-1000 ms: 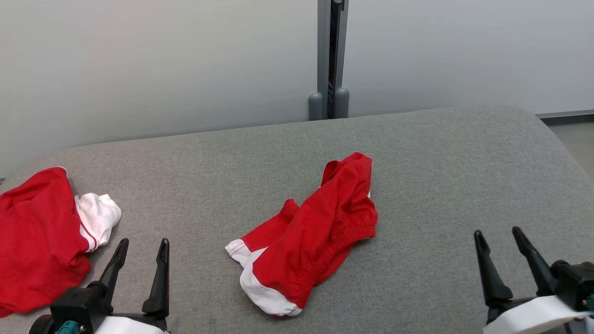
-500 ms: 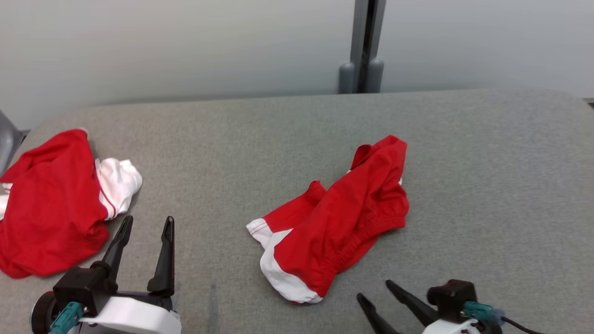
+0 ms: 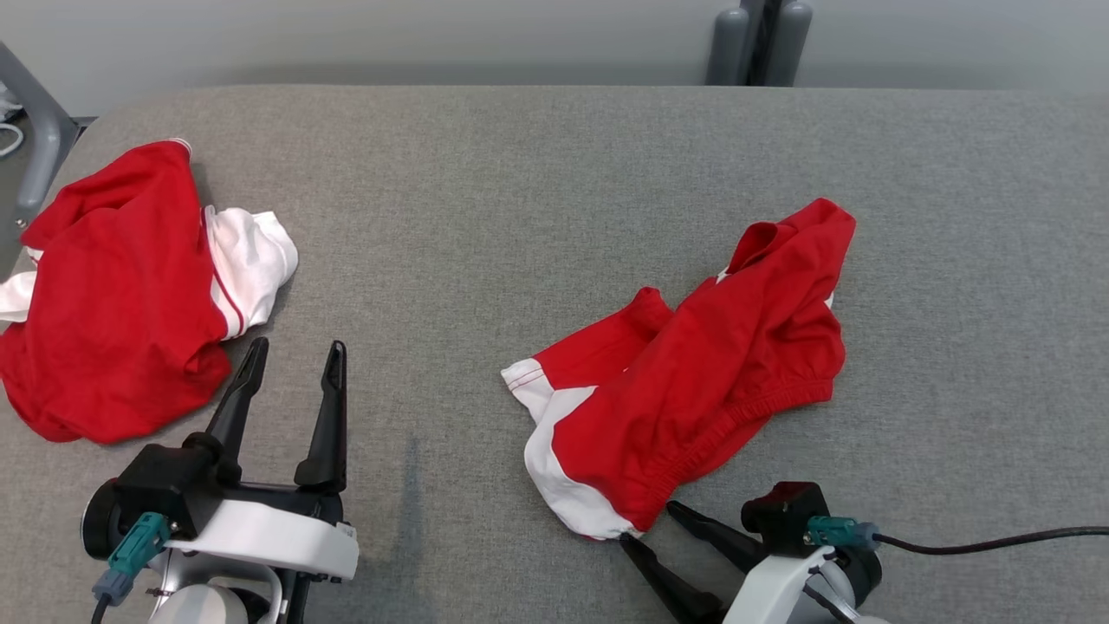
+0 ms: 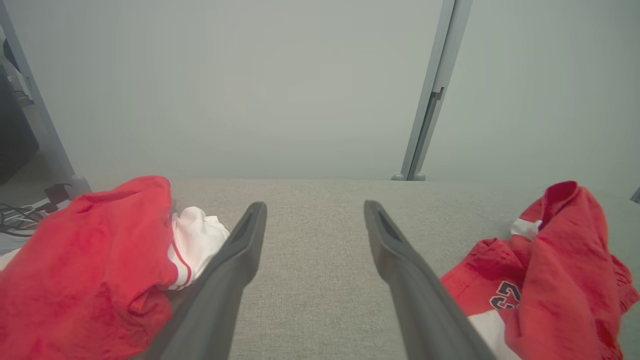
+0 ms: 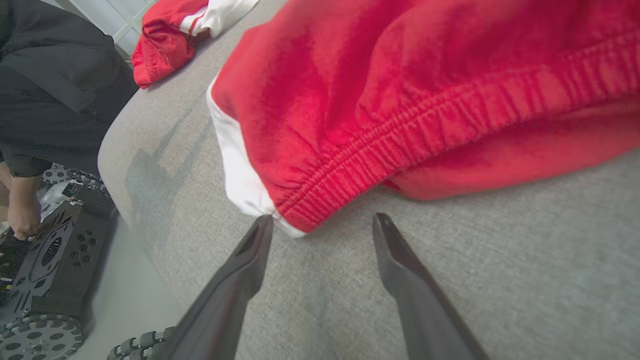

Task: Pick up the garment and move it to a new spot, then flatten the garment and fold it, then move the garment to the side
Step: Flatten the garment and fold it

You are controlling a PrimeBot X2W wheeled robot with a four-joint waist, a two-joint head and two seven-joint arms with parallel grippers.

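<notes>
- The right gripper (image 3: pixel 646 523) sits low at the near edge of the grey fabric-covered table (image 3: pixel 485 217). Its fingers are spread apart and empty, with one fingertip (image 5: pixel 265 225) right at the white hem corner of the garment.
- The left gripper (image 3: pixel 297 347) hovers at the near left, fingers released wide over bare table, gripping nothing.
- The crumpled red shorts with white trim and an elastic waistband (image 3: pixel 710 381) lie right of the table's middle.
- A second red-and-white garment (image 3: pixel 113 295) is heaped by the left edge, near the left fingers.
- A grey upright post (image 3: pixel 762 43) stands behind the far edge.
</notes>
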